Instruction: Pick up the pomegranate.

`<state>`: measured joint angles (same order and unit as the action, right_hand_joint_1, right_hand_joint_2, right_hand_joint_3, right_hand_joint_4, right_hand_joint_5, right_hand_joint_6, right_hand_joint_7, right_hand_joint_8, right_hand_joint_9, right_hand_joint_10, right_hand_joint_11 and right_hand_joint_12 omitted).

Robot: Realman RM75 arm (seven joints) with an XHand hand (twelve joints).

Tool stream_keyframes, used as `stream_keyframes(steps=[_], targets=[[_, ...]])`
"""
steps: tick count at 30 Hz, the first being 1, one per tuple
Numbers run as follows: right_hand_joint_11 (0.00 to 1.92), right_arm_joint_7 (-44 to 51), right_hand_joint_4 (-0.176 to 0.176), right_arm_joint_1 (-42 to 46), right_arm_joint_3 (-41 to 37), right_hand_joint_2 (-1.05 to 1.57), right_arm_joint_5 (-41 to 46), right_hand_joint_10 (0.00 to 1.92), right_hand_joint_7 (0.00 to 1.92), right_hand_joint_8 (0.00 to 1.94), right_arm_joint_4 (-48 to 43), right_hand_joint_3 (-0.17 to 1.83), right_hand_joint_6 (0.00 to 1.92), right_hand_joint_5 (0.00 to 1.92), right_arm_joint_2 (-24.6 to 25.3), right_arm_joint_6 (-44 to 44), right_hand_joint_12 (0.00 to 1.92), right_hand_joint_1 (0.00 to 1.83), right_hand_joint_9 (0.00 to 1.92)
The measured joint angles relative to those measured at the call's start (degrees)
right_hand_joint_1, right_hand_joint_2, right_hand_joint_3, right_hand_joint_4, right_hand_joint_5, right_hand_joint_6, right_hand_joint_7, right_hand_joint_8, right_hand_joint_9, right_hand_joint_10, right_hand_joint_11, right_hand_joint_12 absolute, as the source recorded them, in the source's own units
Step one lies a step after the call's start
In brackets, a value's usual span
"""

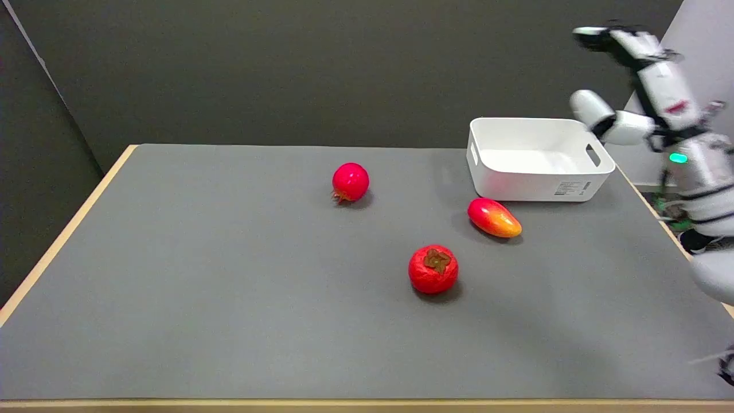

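While the pomegranate [350, 182] lies untouched, the right hand [636, 86] hovers — fingers apparently released.

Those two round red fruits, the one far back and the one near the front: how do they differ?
The pomegranate is smooth, glossy and pinkish red; the persimmon is a deeper orange-red with a wrinkled skin. The pomegranate looks smaller and lies on its side, its small crown pointing left and down; the persimmon sits upright, its brown leafy cap facing up. The pomegranate lies farther back and left; the persimmon is nearer, close to the mango. Both rest untouched on the grey table.
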<state>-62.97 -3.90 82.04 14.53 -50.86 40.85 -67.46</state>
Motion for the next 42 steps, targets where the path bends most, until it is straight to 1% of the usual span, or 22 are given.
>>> stream_keyframes(steps=[7,10,18,28,35,38,42], targets=[[0.07,1.1,0.1,-9.0,9.8,0.64,-8.7,0.75,0.38,0.45,-5.1,0.97,0.56,0.27,2.1,8.8,1.13,0.27,0.29],[0.08,1.0,0.105,-12.5,13.7,0.63,-13.0,0.75,0.38,0.45,-6.7,0.97,0.56,0.27,3.3,12.3,1.13,0.25,0.29],[0.08,-3.2,0.113,-22.3,23.2,0.62,-24.4,0.71,0.36,0.43,-8.4,0.99,0.54,0.25,8.5,20.6,1.11,0.25,0.28],[0.08,-8.2,0.116,-33.1,33.4,0.62,-35.0,0.7,0.35,0.42,-3.6,0.99,0.52,0.25,15.8,27.9,1.1,0.25,0.26],[0.08,-10.1,0.115,-38.1,38.2,0.62,-40.4,0.69,0.33,0.41,0.8,0.99,0.51,0.24,20.7,31.1,1.09,0.27,0.26],[0.06,-10.6,0.113,-39.6,39.8,0.66,-42.2,0.68,0.35,0.36,2.5,0.88,0.49,0.25,22.6,32.2,1.15,0.32,0.26],[0.06,-11.1,0.113,-41.2,41.5,0.66,-44.3,0.68,0.35,0.36,5.0,0.88,0.49,0.25,24.6,33.9,1.14,0.33,0.26]])
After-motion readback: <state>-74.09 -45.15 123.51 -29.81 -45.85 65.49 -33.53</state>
